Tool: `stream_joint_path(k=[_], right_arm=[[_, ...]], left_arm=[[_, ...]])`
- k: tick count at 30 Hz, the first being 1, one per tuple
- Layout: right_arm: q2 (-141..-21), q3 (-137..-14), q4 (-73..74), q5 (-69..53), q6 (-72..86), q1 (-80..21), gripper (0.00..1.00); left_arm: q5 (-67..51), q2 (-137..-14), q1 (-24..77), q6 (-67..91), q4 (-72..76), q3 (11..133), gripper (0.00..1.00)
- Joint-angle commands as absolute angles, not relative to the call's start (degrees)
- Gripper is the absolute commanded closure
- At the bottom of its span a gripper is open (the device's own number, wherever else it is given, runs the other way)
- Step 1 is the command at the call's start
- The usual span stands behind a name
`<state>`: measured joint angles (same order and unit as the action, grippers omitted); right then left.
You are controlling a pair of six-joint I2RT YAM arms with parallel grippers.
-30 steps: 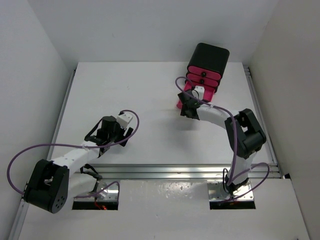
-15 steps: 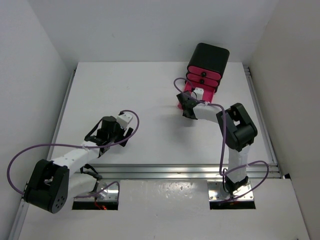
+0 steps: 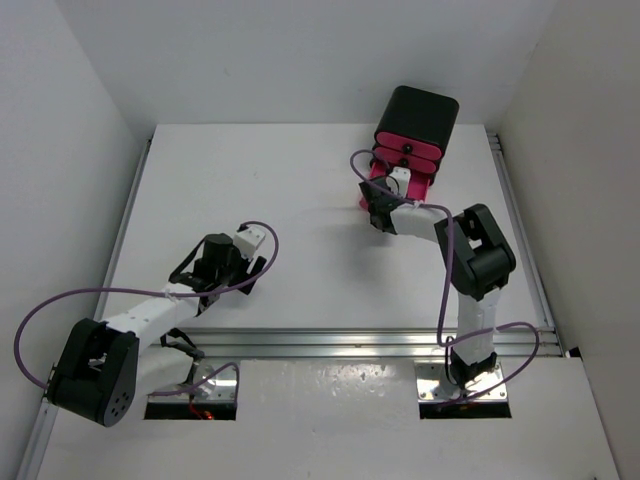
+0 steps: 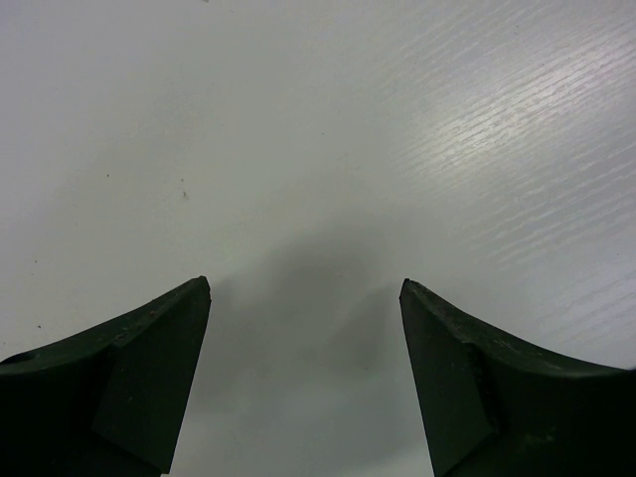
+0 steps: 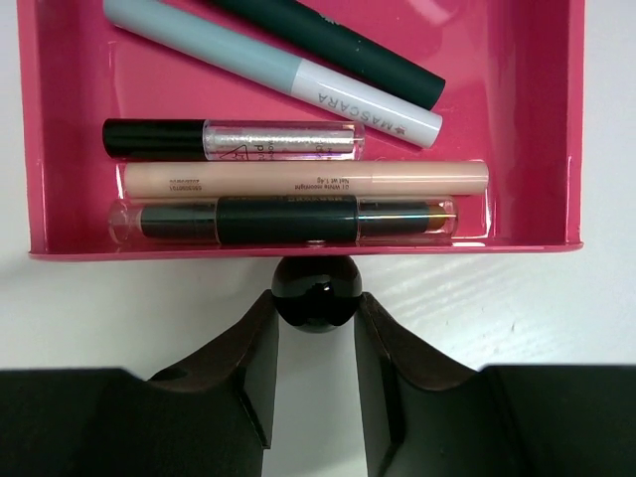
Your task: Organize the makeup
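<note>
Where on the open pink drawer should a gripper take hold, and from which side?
Take the round black knob at the middle of the pink drawer's front wall. Come straight in from the front, with one finger on each side. The knob is the only part that sticks out; the wall is flat and wide. The right gripper sits there now, jaws against the knob's sides.

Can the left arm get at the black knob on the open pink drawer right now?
Probably not. The right gripper pinches the knob and blocks the front of the pink drawer, while the left gripper sits open over bare table, well off to the left.
</note>
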<state>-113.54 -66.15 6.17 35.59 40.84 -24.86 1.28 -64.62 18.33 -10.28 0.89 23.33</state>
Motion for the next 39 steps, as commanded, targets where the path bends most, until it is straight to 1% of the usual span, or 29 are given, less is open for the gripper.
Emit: stream_joint_path(k=[1, 4, 8, 23, 27, 30, 33, 39], right_arm=[[-114.0, -70.7, 0.6, 37.4, 38.6, -23.5, 0.85], [-115.4, -72.9, 0.5, 37.0, 37.9, -22.4, 0.85], [-117.9, -75.0, -3.9, 35.9, 36.0, -21.0, 0.85], [-126.1, -83.0, -13.1, 34.0, 24.4, -16.7, 0.83], [-127.0, -83.1, -15.4, 34.6, 21.5, -16.1, 0.83], [-127.5, -82.2, -20.3, 34.6, 18.3, -16.1, 0.83], [-128.3, -81.8, -23.8, 34.9, 16.0, -16.2, 0.79], [-130.3, -84.7, -24.3, 35.4, 13.2, -16.3, 0.76]], left_arm=[[0.7, -63.8, 18.3, -10.5, 3.2, 23.2, 0.17], [0.7, -63.8, 18.3, -10.5, 3.2, 23.2, 0.17], [0.7, -63.8, 18.3, -11.0, 3.2, 23.2, 0.17], [0.7, -64.4, 18.3, -11.0, 3.2, 23.2, 0.17], [0.7, -65.0, 18.3, -11.0, 3.2, 23.2, 0.17], [0.7, -65.0, 18.3, -11.0, 3.2, 23.2, 0.17], [0.7, -65.0, 18.3, -11.5, 3.2, 23.2, 0.17], [0.7, -65.0, 18.3, -11.5, 3.2, 23.2, 0.17]])
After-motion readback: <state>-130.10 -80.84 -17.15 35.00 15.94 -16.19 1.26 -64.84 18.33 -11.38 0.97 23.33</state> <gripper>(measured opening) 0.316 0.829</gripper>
